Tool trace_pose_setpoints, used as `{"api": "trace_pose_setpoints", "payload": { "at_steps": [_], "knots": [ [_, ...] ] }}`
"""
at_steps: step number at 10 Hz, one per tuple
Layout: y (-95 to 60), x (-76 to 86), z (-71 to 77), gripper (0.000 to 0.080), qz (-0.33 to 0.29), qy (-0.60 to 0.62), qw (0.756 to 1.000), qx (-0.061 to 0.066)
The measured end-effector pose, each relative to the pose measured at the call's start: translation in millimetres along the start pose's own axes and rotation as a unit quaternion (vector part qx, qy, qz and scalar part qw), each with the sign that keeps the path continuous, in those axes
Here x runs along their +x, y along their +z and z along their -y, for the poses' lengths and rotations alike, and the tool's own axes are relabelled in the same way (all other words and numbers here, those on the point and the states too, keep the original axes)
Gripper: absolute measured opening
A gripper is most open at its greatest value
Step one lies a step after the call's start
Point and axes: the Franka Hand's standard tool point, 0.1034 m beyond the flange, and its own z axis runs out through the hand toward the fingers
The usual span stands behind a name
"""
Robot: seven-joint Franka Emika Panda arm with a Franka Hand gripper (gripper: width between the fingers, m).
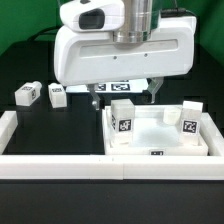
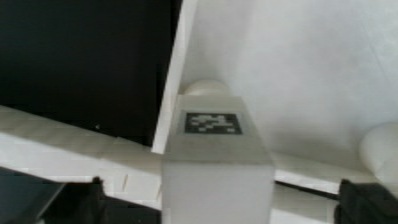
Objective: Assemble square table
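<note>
gripper (image 2: 217, 192) jaws wide apart and clamped on nothing, tagged leg (image 2: 214, 125) between them, square table top (image 1: 185, 148) at exterior view's right with upright legs (image 1: 188, 122) in it, loose legs (image 1: 27, 94) at left.

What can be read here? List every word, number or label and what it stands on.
Words, numbers, brands: none readable anywhere.
Black-white pattern tags only, no text: on the loose legs, the standing legs, the tabletop and the marker board.
</note>
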Motion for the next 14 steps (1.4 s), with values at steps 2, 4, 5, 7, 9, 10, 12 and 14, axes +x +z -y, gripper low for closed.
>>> {"api": "trace_pose_setpoints", "payload": {
  "at_steps": [2, 4, 5, 7, 9, 10, 12, 14],
  "knots": [
    [9.3, -1.9, -1.4, 0.0649, 0.002, 0.001, 1.0, -0.001],
    [9.6, -2.3, -2.4, 0.0649, 0.003, 0.001, 1.0, -0.001],
    [9.6, -2.3, -1.9, 0.0649, 0.003, 0.001, 1.0, -0.001],
    [9.8, -2.4, -2.0, 0.0514, 0.003, 0.001, 1.0, -0.001],
    [9.8, -2.4, -1.9, 0.0289, 0.003, 0.001, 1.0, -0.001],
    [9.8, -2.4, -1.8, 0.0289, 0.003, 0.007, 1.0, 0.0],
    [9.8, -2.4, -1.8, 0.0289, 0.003, 0.011, 1.0, -0.001],
    [10.0, -1.9, -0.2, 0.0289, 0.001, 0.094, 0.996, 0.001]
  ]
}}
